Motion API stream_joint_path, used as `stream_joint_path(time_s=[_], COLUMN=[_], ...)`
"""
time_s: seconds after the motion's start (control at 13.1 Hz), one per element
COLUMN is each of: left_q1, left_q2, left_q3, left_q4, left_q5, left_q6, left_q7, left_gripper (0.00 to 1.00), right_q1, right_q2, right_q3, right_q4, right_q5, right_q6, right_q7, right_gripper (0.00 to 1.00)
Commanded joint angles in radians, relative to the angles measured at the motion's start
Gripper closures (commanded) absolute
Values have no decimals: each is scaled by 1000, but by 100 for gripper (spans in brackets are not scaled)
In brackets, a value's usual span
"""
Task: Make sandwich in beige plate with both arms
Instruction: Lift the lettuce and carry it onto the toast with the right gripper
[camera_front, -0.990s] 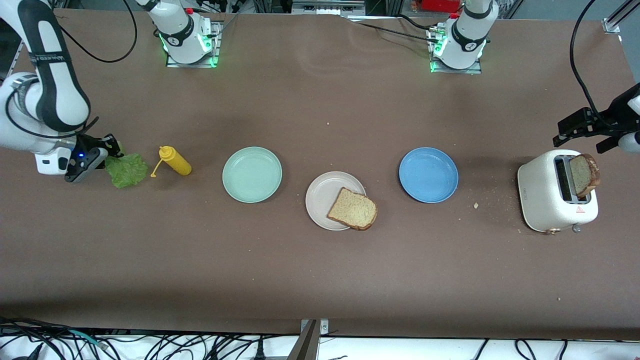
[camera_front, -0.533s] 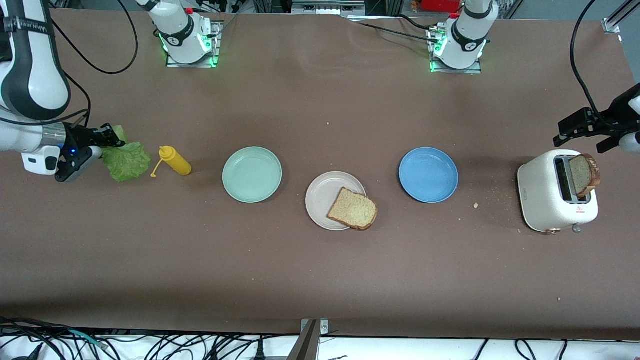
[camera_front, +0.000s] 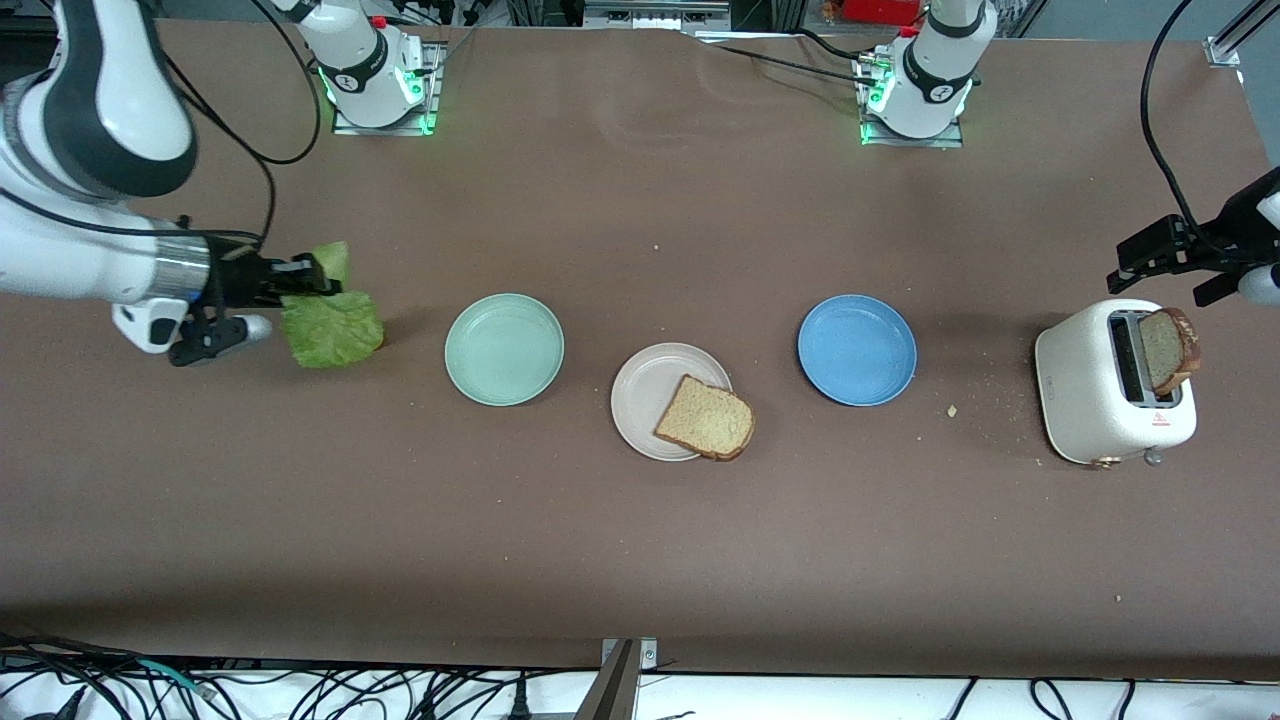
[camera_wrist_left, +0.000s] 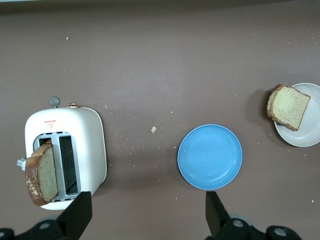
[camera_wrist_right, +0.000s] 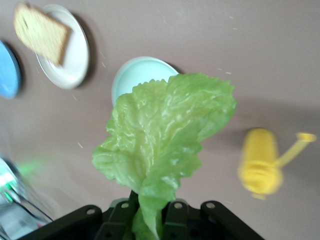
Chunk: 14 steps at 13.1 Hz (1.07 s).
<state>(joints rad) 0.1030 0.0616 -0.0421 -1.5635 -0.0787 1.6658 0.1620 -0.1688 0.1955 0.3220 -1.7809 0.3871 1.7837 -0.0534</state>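
Note:
The beige plate (camera_front: 645, 392) sits mid-table with one bread slice (camera_front: 705, 418) on it, overhanging the rim on the side nearer the front camera. A second slice (camera_front: 1171, 347) stands tilted in the toaster's slot. My right gripper (camera_front: 305, 285) is shut on a ruffled green lettuce leaf (camera_front: 332, 327), which hangs in the air over the yellow bottle. In the right wrist view the leaf (camera_wrist_right: 165, 132) fans out from the shut gripper (camera_wrist_right: 150, 220). My left gripper (camera_wrist_left: 147, 217) waits open and empty over the table beside the toaster.
A mint-green plate (camera_front: 504, 348) and a blue plate (camera_front: 857, 349) flank the beige plate. The white toaster (camera_front: 1105, 390) stands at the left arm's end, with crumbs around it. The yellow squeeze bottle (camera_wrist_right: 260, 162) lies under the lettuce.
My right gripper has lifted the lettuce off the table and carried it toward the mint-green plate, so it now covers the yellow bottle. The left arm has not moved.

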Motion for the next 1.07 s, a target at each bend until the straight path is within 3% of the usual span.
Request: stream_joint_path(time_s=[0.0, 0.23, 0.46, 0.61, 0.84, 0.99], left_q1=[1, 1, 9, 9, 9, 11], left_q2=[3, 3, 3, 3, 3, 3], left_q3=[-1, -1, 1, -1, 1, -1], left_q4=[19, 20, 20, 20, 20, 20], left_q5=[10, 10, 10, 10, 10, 10], left_q6=[-18, -18, -18, -18, -18, -18], left_q7=[2, 2, 4, 4, 4, 4], left_gripper=[0, 0, 0, 0, 0, 0], right_q1=[-2, 92, 248, 348, 510, 592], right_q2=[56, 155, 301, 411, 586, 660], right_q3=[127, 187, 186, 178, 115, 56], right_q4=[14, 29, 102, 156, 286, 363], right_q5=[24, 19, -7, -74, -143, -154], right_q6=[161, 421, 676, 872, 1064, 1086], right_q7=[261, 524, 751, 913, 1119, 1176], right_gripper=[100, 100, 100, 100, 100, 100])
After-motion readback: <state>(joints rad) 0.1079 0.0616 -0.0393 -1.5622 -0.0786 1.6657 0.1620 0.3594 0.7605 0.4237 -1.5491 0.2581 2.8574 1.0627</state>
